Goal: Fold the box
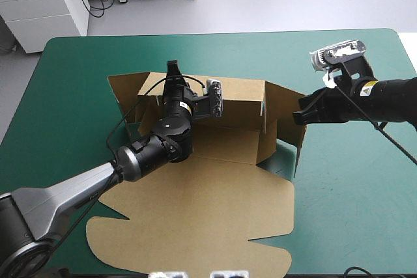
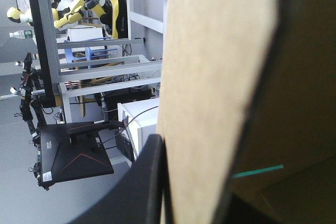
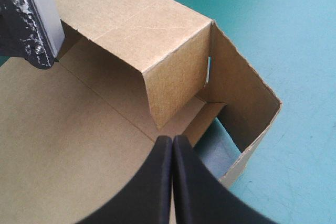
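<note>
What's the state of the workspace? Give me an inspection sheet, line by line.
Surface: teal-green table, cover smooth.
Job's things: box, far and right walls raised, lid flat on the near side.
Clutter: nothing seen.
Tools: left tool shut on the box's far wall, near its left end; right tool shut, empty, by the box's right corner.
Cables: black ones along both arms, more by the white cabinet beyond the table.
Surroundings: white drawer cabinet, metal stand, shelving with yellow robots.

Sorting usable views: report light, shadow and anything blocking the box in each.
High view: even light, no glare on the box, a soft shadow inside its raised right corner. Left wrist view: the wall held in the left claw blocks most, and the box beyond it is dark. Right wrist view: the corner ahead of the shut right claw is shaded.
</note>
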`<action>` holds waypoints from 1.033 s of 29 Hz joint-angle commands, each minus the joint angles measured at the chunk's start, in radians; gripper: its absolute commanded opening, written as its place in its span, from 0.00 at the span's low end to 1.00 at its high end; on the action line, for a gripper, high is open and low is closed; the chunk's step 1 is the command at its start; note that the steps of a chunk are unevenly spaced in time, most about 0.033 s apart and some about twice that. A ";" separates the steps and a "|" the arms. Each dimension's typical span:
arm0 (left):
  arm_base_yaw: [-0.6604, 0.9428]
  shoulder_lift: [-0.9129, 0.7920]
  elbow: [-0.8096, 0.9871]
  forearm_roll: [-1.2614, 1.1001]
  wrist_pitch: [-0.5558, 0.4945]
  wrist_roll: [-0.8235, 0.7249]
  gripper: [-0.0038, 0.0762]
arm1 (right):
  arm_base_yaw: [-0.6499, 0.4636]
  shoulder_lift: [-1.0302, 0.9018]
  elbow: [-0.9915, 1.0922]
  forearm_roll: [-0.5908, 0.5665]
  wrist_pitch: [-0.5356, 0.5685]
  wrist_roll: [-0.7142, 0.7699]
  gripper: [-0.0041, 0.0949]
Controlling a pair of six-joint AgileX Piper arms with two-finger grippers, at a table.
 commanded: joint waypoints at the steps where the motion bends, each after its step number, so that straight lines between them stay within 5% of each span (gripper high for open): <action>1: 0.002 -0.036 -0.026 -0.021 0.049 -0.013 0.07 | -0.002 -0.018 -0.033 0.015 -0.085 0.024 0.02; 10: 0.000 -0.036 -0.026 -0.027 0.046 -0.013 0.07 | -0.002 0.183 -0.197 -0.042 -0.076 0.101 0.02; 19: 0.000 -0.040 -0.026 -0.029 0.027 -0.013 0.07 | -0.002 0.482 -0.483 -0.134 0.050 0.238 0.02; 30: 0.000 -0.040 -0.026 -0.031 0.020 -0.009 0.07 | -0.002 0.603 -0.477 -0.131 0.070 0.291 0.02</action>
